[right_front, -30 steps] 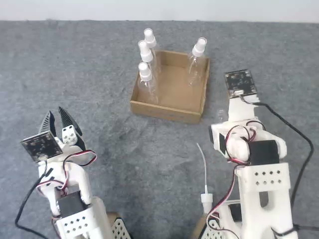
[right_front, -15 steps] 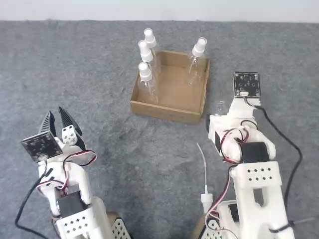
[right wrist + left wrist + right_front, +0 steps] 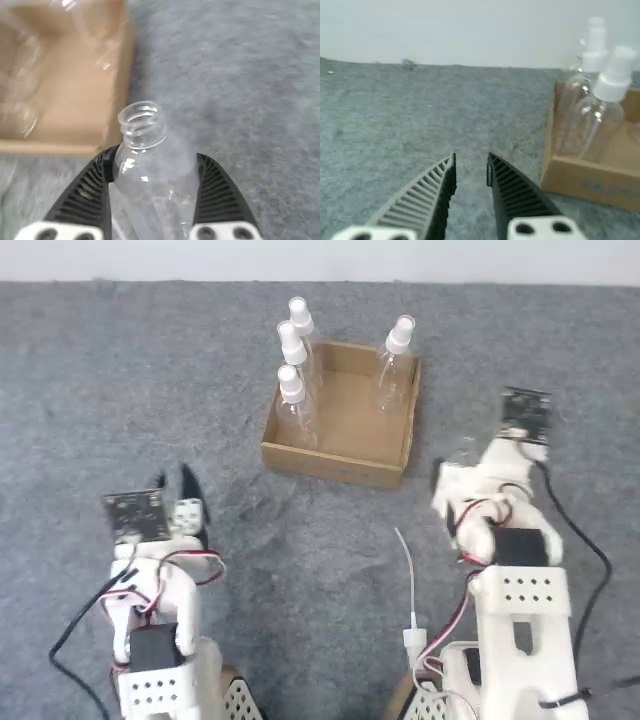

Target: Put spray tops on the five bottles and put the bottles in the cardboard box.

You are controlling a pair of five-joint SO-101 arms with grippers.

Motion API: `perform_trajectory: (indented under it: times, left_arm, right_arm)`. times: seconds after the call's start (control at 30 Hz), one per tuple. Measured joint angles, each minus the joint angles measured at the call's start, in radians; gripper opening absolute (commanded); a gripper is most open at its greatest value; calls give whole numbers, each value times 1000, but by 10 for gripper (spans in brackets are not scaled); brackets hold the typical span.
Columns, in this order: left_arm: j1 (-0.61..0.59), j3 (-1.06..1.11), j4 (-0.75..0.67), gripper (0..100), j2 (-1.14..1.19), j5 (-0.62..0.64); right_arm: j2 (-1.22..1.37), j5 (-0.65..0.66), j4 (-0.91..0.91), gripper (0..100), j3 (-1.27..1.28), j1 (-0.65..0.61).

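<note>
You have the grey table (image 3: 120, 370) under everything. Your right arm (image 3: 515, 590) stands at the near right side and your left arm (image 3: 155, 640) at the near left side. The box (image 3: 330, 462) sits in the far middle of the table, with its top open. Four bottles (image 3: 298, 415) stand upright inside it, each one wearing a white top (image 3: 400, 335). Three of them are in a row along the left wall and one is in the far right corner.

The right claw (image 3: 155, 159) is pinching a fifth bottle (image 3: 150, 172) by its body, one finger on each side. The neck of this bottle is bare and its mouth is open. It is outside the box, near the right near corner.

The left claw (image 3: 471, 159) is a little spread. There is a narrow gap between the tips and nothing is in it. It points to the left of the box and is well apart from it.

One loose top (image 3: 413, 638) lies on the table just beside the base of the right arm, and its thin tube points toward the box.
</note>
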Motion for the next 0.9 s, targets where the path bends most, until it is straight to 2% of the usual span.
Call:
perform_trajectory:
  times: [0.13,0.33,0.57,0.9]
  left_arm:
    - [91,-26,98,167,0,-5]
    - [199,-26,107,222,0,-8]
    - [325,-34,135,276,0,-8]
    - [621,-94,229,298,0,-8]
  right_arm:
    - [0,-31,-46,27,46,60]
    - [0,-41,-120,26,101,141]
    - [0,-129,-178,26,127,256]
    - [0,-137,-241,26,164,313]
